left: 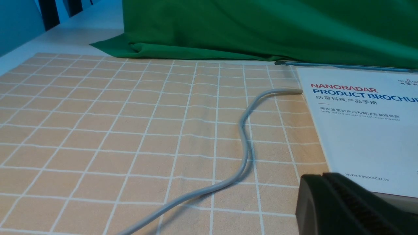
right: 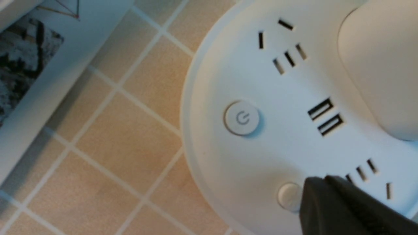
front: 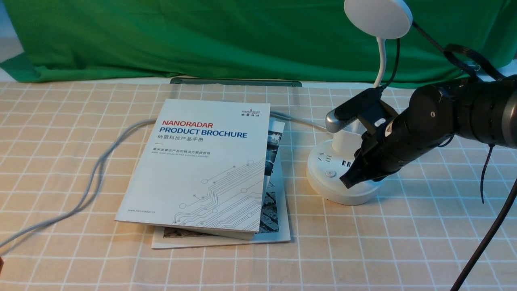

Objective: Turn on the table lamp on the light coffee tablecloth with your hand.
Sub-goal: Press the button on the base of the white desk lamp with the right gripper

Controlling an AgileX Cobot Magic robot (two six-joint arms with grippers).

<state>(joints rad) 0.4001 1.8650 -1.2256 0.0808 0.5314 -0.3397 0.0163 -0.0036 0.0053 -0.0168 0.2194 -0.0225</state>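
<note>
At right, my right gripper (front: pixel 348 181), clenched empty, hangs over the base of the table lamp (front: pixel 323 178) on the light coffee tablecloth (front: pixel 80 250); green cloth (front: pixel 202 36) fills the top.

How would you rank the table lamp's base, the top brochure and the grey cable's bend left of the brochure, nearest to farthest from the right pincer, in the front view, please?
From the right pincer:
1. The table lamp's base, right beneath the tip.
2. The top brochure, to its left, mid-cloth.
3. The grey cable's bend, farthest left, beyond the brochure.
</note>
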